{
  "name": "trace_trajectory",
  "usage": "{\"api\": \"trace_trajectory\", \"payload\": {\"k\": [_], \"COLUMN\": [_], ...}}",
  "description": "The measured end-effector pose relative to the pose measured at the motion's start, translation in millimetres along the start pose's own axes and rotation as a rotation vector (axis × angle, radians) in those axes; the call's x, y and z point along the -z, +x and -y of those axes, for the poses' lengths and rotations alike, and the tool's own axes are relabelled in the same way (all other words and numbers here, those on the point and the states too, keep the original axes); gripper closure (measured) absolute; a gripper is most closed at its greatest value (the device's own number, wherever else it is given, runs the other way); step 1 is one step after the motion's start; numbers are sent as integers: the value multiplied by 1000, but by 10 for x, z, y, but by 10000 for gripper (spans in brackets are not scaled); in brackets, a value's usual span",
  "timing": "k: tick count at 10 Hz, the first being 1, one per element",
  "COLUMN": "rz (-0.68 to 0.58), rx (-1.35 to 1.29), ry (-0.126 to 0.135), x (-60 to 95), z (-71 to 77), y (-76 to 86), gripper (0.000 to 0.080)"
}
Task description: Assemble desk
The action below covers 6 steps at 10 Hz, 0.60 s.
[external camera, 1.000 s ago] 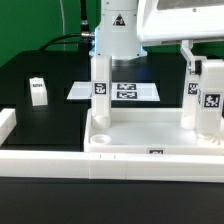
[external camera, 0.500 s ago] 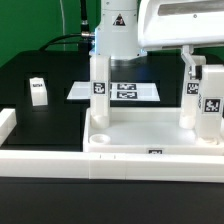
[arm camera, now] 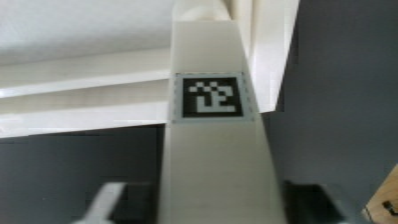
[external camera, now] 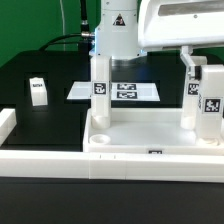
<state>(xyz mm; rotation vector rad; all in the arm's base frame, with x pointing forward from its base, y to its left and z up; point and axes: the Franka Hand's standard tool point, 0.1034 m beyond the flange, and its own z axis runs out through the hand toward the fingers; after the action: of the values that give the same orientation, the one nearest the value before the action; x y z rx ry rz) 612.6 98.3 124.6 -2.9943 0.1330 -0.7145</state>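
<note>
Jaws first, Ben: how do they stand?

Part-way closed, Ida, clamped on the held leg (arm camera: 214, 150), a white square one. The wrist view shows its tag facing the camera.

Lay the scene out, near to far.

Nearest is the border wall (external camera: 40, 160), with the desk tray (external camera: 150, 135) lying against it. A left leg (external camera: 100, 95) stands in the tray's far corner on the exterior view's left. At the tray's right end there are two tagged legs, a nearer right leg (external camera: 210, 100) and a farther right leg (external camera: 190, 95). From that view I cannot tell which of them is gripped. Farther off, a loose leg (external camera: 38, 92) lies near the tabletop's (external camera: 55, 115) left edge in that view. Beyond it come the marker board (external camera: 80, 92) and the arm's base (external camera: 118, 40).

Which step is in hand?

Seating a leg in a right-end socket, I judge. Next it wants letting go. After that, fetch the loose leg.

Anything changed over the last second?

Barely. The nearer right leg's tag sits a touch differently. The grip is as wide as before, and the hand has come down slightly.
</note>
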Motion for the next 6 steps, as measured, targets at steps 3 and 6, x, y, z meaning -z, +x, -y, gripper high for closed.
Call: {"api": "trace_trajectory", "payload": {"k": [3,6], "rz": [0,-5], "rx": [0,1], "ry": [0,1], "x": [1,51], "z": [-1,-20], "y": [1,61], "gripper": [195,152]}}
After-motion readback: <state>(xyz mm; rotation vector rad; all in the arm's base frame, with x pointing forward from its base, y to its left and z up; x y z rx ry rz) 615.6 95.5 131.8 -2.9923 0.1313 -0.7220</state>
